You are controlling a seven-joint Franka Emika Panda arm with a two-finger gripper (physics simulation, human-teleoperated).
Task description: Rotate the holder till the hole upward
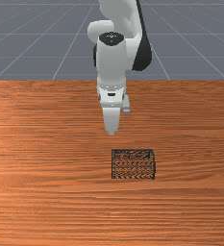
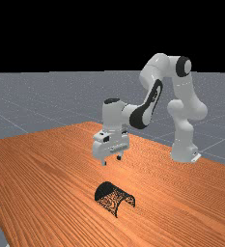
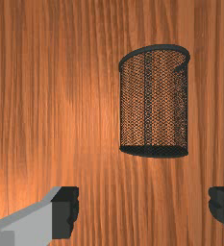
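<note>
The gripper (image 1: pixel 111 132) hangs above the table in the front view, nearer the arm's base than the holder and toward the holder's left end. The far view has the gripper (image 2: pixel 112 160) raised over the wood, its two fingers apart. A black mesh holder (image 1: pixel 133 164) lies on its side, its length running left to right in the front view. The same holder (image 2: pixel 112 195) rests below the hand. In the wrist view the gripper (image 3: pixel 143 210) is open with only wood between its fingers; the holder (image 3: pixel 154 103) has its dark end nearer them and its thick rim farther away.
The orange-brown wooden table (image 1: pixel 46 144) extends around the holder on all sides. Its far edge runs behind the hand in the front view. The arm's base stands at the right in the far view.
</note>
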